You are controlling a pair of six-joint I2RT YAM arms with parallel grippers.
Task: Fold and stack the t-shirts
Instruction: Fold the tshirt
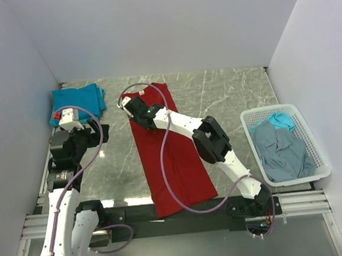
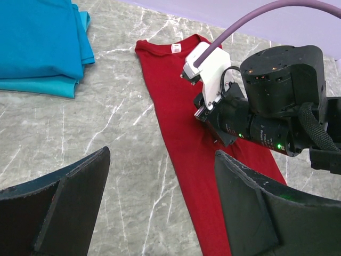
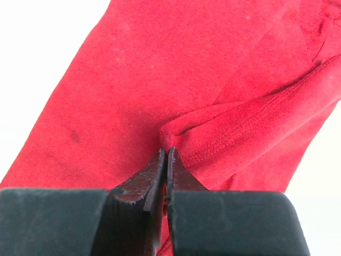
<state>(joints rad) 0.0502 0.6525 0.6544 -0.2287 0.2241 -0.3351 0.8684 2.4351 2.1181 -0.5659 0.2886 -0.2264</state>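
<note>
We are looking at the red t-shirt (image 1: 173, 157), which is lying mid-worktop (image 1: 227, 94) as a long narrow strip, its collar end pointing far and left and its hem end reaching the near edge. We are judging it light, limp and not slippery. It is likely to sag and drag rather than hold a shape, so we are favouring a hold on a doubled edge near the far end. The right end effector (image 3: 166, 154) is sitting there, its jaws pressed together on a raised ridge of the red cloth. The left end effector (image 2: 162, 176) is hovering left of the strip, jaws wide apart and holding nothing. Far left, folded teal t-shirts (image 1: 77, 103) are sitting in a stack. At the right, a white basket (image 1: 303, 113) is holding a grey-blue t-shirt (image 1: 282, 152) and another teal one. The right arm's purple cable (image 2: 233, 29) is trailing over the strip, and we are thinking it could snag a fold.
</note>
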